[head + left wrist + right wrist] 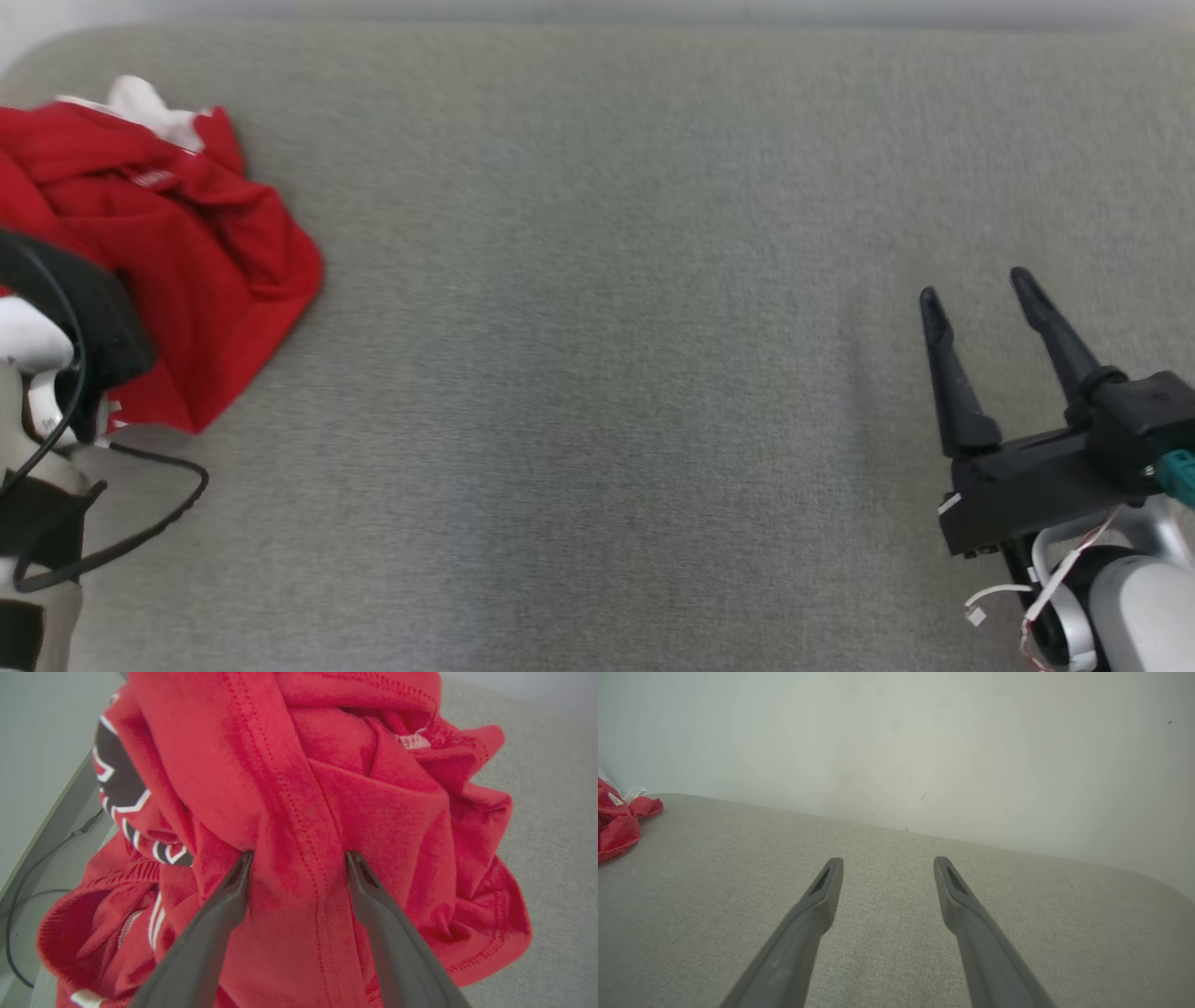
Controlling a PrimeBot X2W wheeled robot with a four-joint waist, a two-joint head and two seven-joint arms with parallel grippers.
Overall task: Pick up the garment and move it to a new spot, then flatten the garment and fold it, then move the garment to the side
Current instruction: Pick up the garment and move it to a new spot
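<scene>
The red garment (187,243) lay at the far left of the grey, woven-fabric tabletop (597,373). It was crumpled in a heap, with some white showing at its far edge and black-and-white trim on one fold. The left gripper (299,858) was down on it. Its fingers (210,933) stood spread wide, their tips pressed into the cloth with a stitched ridge of fabric between them, not pinched. A black cable (159,523) looped from the left arm across the near left of the surface. The tabletop ran on to the right in an even grey weave, and its far corners were rounded. Behind its far edge rose a pale wall (896,742) with a few small specks. At the near right, the right gripper (976,289) stood over the tabletop with its fingers parted and nothing between them, well apart from the garment.
</scene>
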